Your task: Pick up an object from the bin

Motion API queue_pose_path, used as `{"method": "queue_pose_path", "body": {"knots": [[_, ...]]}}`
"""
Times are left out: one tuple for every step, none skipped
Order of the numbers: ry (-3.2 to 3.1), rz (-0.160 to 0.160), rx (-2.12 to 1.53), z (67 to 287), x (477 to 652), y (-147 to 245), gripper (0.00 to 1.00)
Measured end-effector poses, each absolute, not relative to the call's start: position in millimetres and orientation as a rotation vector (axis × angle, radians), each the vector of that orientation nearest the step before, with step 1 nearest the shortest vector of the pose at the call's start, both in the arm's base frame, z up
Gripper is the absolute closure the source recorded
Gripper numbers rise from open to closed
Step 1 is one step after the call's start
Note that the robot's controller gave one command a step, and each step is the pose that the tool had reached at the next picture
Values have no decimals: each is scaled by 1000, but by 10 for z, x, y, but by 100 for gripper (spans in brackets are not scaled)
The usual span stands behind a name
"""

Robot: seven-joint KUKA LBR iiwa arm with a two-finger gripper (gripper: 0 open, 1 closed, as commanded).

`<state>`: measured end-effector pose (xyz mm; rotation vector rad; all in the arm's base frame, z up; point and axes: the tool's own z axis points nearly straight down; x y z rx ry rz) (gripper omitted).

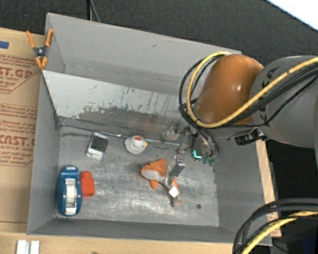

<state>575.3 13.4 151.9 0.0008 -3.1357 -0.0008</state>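
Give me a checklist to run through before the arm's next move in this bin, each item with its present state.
1. Gripper is down inside the bin, right of its middle: ok.
2. A thing lies close by: the orange and white piece is just beside the gripper, toward the view's left: ok.
3. Gripper touching that piece: cannot tell.
4. Neighbours are apart from the piece: the white round thing with a red top and the small box lie clear of it: ok.
5. Blue tape measure and orange block are out of the way in the lower left corner: ok.
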Motion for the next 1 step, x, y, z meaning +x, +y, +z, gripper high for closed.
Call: {"method": "queue_pose_path", "body": {"knots": [[-3143, -1, 1, 1560, 5772, 135, 0]]}}
